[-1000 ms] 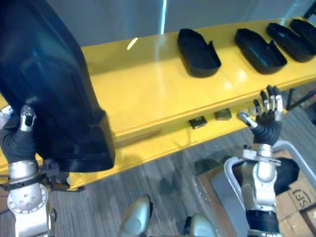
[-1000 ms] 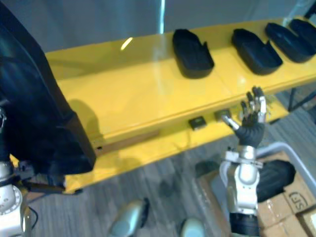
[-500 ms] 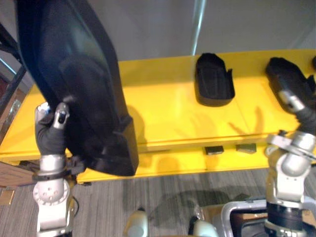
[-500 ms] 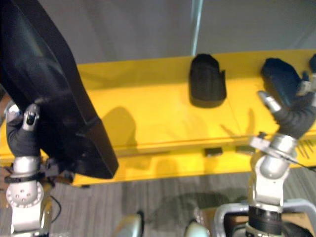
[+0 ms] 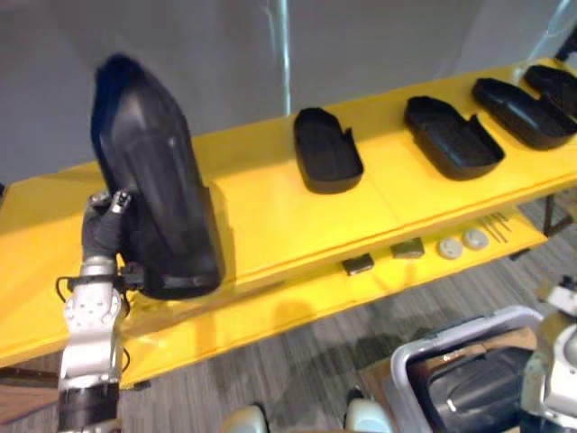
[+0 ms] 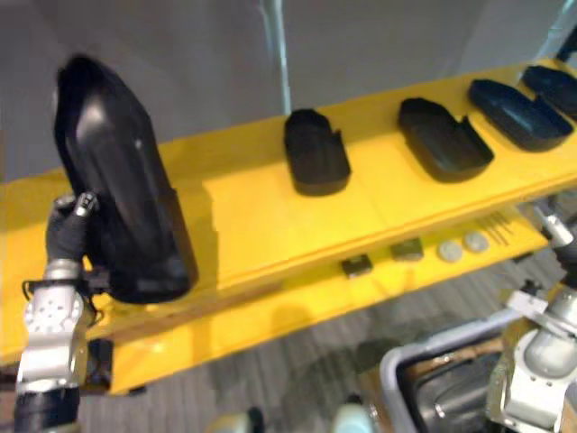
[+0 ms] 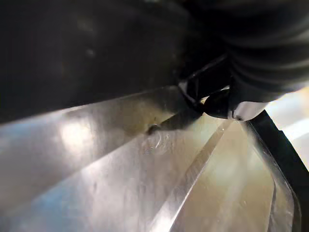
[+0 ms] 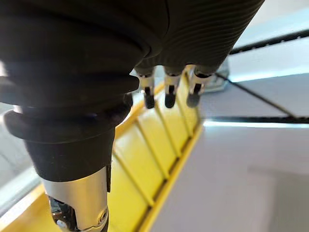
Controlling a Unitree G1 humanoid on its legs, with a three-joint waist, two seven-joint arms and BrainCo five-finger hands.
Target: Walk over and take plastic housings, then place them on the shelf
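A large black plastic housing (image 5: 153, 185) stands upright over the left part of the yellow shelf (image 5: 270, 212), its lower end down at the shelf's front edge. My left hand (image 5: 102, 233) is shut on its left side, thumb against the shell. The housing's dark surface (image 7: 87, 43) shows up close in the left wrist view. Several more black housings lie along the shelf: one in the middle (image 5: 326, 152), another right of it (image 5: 451, 137), and two at the far right (image 5: 523, 110). My right hand (image 6: 564, 255) is at the right edge, its fingers (image 8: 166, 92) relaxed and holding nothing.
A grey bin (image 5: 424, 356) with a black housing inside sits on the floor at the lower right. On the shelf's lower ledge lie two small dark blocks (image 5: 359, 264) and two round discs (image 5: 460, 242). A grey wall stands behind the shelf.
The camera has swung. The housing in my left hand has moved across to the shelf's left part. My right hand has moved up and away from the shelf to the lower right of the view.
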